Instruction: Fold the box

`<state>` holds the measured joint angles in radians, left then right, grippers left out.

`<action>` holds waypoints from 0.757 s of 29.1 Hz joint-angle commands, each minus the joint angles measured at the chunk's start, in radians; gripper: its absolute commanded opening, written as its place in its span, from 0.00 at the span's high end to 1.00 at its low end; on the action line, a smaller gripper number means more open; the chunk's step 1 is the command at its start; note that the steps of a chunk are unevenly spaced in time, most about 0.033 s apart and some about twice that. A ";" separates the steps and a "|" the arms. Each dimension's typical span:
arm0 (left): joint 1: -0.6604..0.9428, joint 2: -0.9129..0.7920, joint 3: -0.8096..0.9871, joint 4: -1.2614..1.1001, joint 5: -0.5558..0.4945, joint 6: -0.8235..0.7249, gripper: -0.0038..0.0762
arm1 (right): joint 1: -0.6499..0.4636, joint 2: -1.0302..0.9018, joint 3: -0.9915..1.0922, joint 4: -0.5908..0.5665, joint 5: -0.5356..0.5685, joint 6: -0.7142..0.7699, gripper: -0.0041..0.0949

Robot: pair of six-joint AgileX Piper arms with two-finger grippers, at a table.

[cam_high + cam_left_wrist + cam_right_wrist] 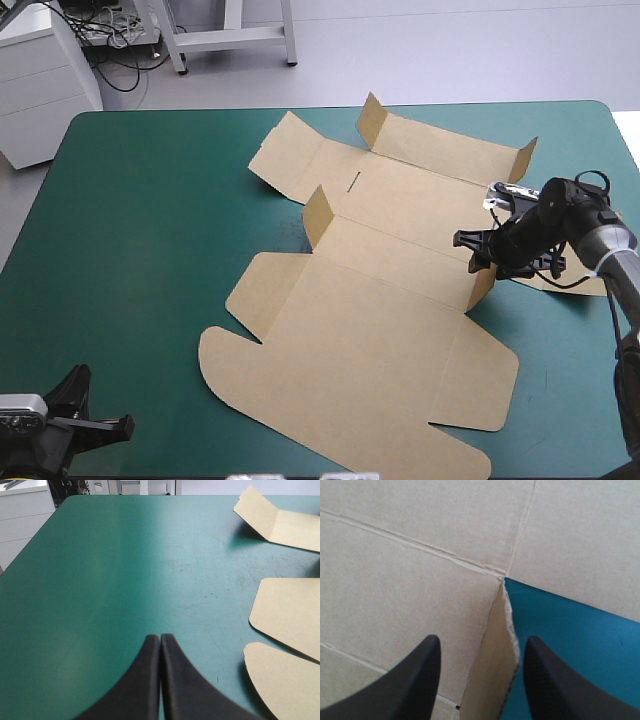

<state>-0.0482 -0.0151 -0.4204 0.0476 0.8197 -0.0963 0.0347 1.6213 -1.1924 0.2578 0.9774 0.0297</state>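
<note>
- The box point(380, 300), a cut sheet of plain brown board, lies unfolded on the teal-green table cover point(150, 250). It spreads from the middle toward the far and right edges. Most panels lie flat, and a few small tabs stand up.
- It looks light and stiff — likely to bend cleanly only along its scored creases, and to slide on the cover if pushed without a counter-hold.
- The thin flaps seem the sensible hold. A pinch across an edge near a crease should steer a panel without crushing it.
- The right gripper point(480, 645), at the sheet's right side, has its black fingers spread, one on either side of a raised side flap point(492, 675) — not pinching it.
- The left gripper point(160, 637) hovers over bare cover by the near left corner, fingers pressed together to one point, apart from the board.
- No brand, label or writing can be read on the board.
</note>
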 commanded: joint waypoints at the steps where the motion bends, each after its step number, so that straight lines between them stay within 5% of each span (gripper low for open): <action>1: -0.005 -0.016 -0.021 -0.002 -0.075 -0.005 0.99 | -0.007 -0.036 -0.032 0.013 0.014 -0.015 0.71; 6: -0.005 -0.016 -0.021 -0.002 -0.075 -0.005 0.99 | -0.007 -0.036 -0.032 0.013 0.001 -0.030 0.98; 22: -0.005 -0.016 -0.021 -0.002 -0.075 -0.005 0.99 | -0.007 -0.033 -0.306 0.035 -0.028 -0.305 0.98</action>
<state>-0.0482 -0.0151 -0.4204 0.0476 0.8205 -0.0963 0.0347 1.6242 -1.3904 0.2740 0.9731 -0.1973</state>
